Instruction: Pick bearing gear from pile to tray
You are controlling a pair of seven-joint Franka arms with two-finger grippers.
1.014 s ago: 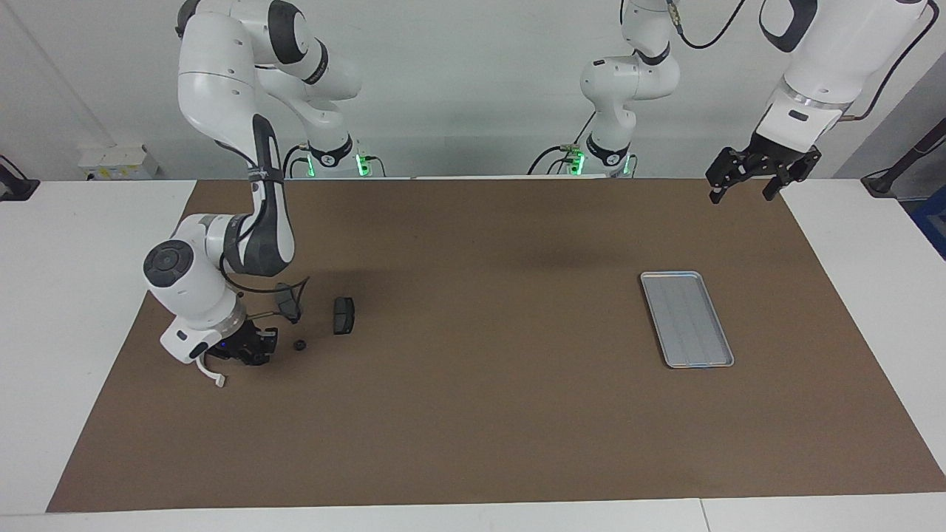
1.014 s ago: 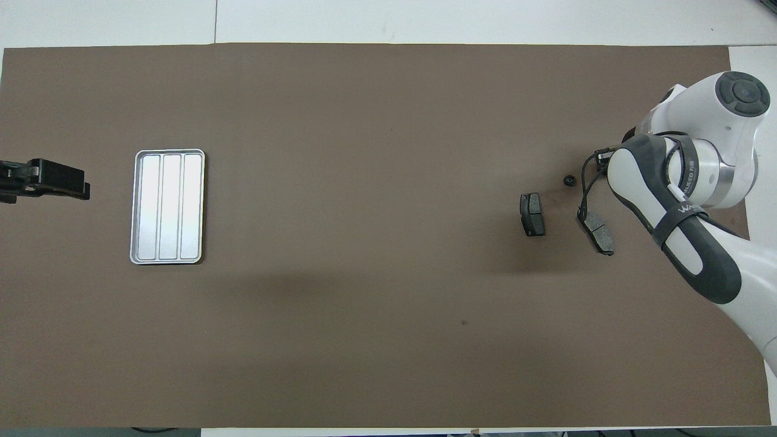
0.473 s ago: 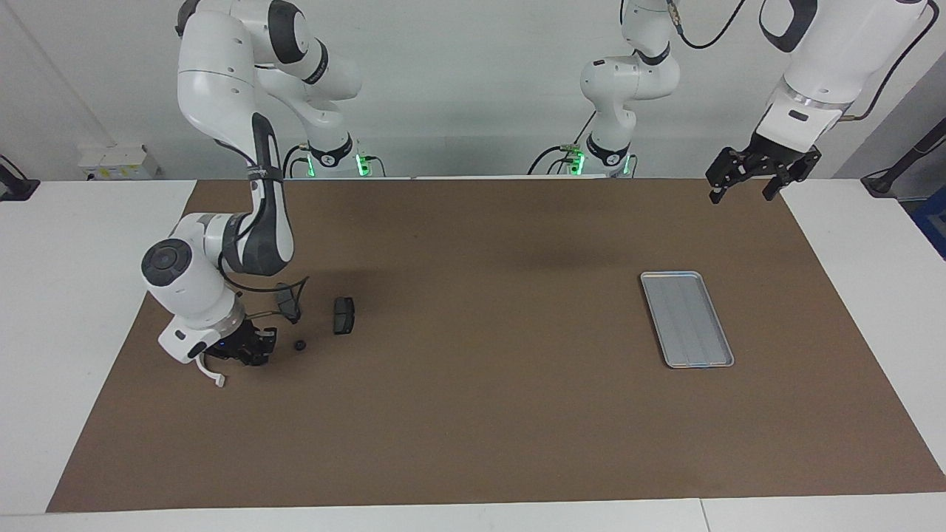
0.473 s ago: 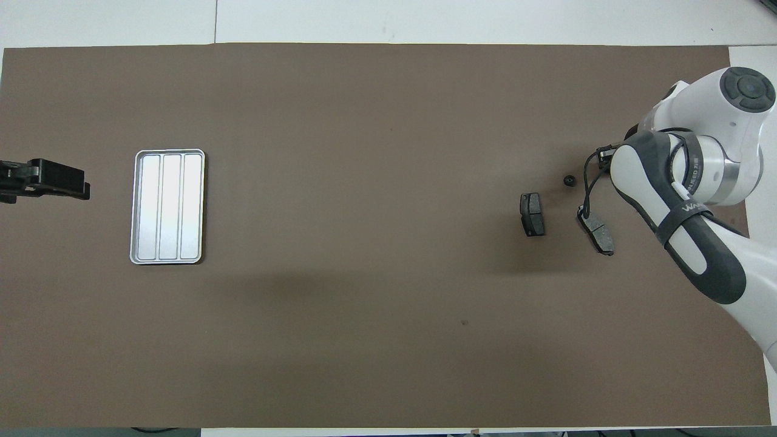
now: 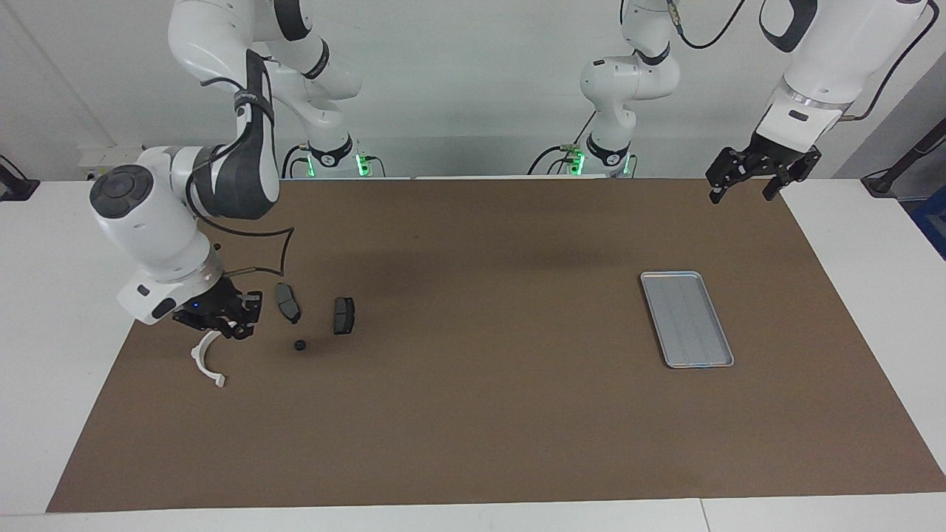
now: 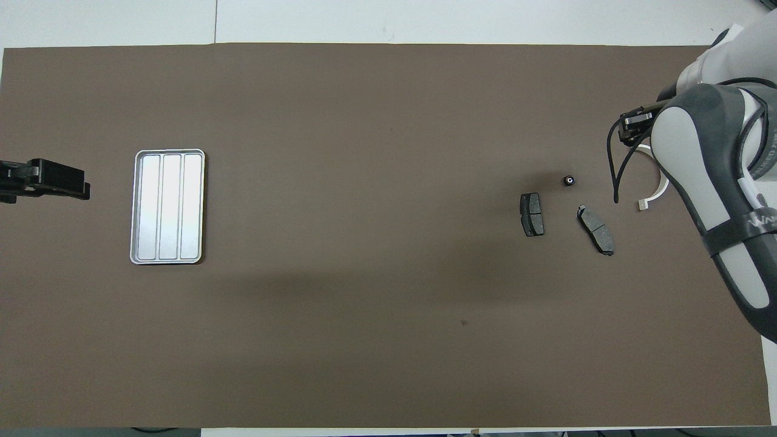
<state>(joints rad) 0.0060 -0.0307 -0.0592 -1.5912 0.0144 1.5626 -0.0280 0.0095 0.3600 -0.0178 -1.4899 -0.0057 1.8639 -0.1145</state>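
Note:
The pile lies at the right arm's end of the mat. It holds a white arc bracket, two dark brake pads and a small black round piece. My right gripper hangs well above the mat over the bracket's nearer end; anything in it is hidden. The silver ribbed tray lies empty toward the left arm's end. My left gripper is open, raised over the mat's end edge, and waits.
A brown mat covers most of the white table. The right arm's elbow and forearm overhang the mat's edge beside the pile. A black cable loop hangs from that arm above the pads.
My right gripper has lifted off the mat beside the arc bracket and drawn up and toward the robots. More of the bracket and all of the nearer brake pad now show. The left arm has not moved.

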